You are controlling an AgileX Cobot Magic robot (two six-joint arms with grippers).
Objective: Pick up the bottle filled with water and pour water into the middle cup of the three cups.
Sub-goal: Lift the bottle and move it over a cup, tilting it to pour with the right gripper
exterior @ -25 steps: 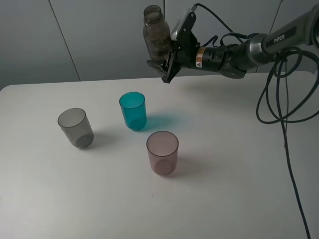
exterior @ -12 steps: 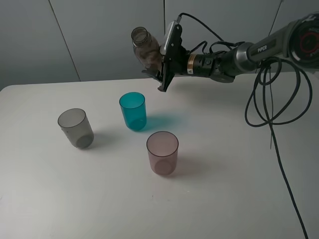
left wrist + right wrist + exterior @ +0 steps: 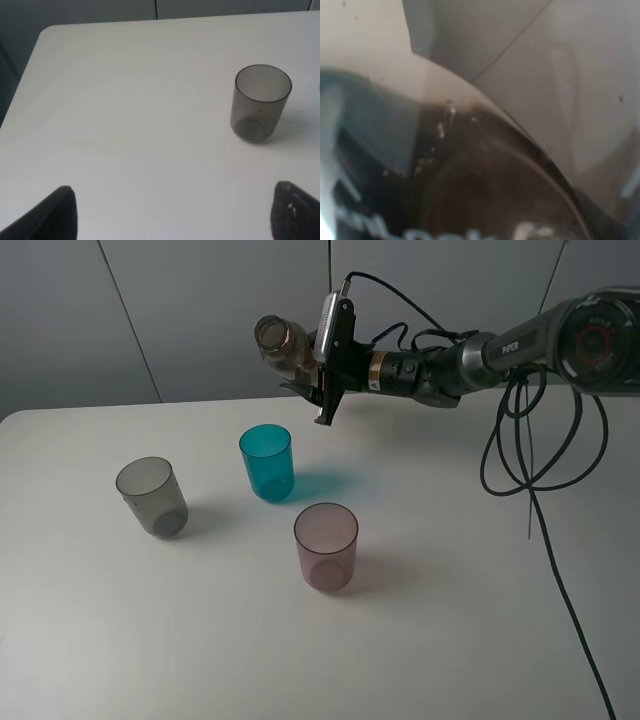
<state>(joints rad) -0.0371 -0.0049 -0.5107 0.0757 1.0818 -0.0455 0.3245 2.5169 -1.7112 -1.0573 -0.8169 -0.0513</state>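
**Ext. high:** R jaws clenched on bottle [image 3: 285,344], held in air and tilted, mouth toward view's left, above and behind teal cup [image 3: 266,462]. Risk: tilt looks ahead of alignment, so water may hit counter [image 3: 450,620] beside the cup. Grey cup [image 3: 151,496] and pink cup [image 3: 326,546] stand apart from it; nothing blocks the pour path.
**L wrist:** L jaws released, empty; grey cup near.
**R wrist:** bottle fills view; grip itself hidden.
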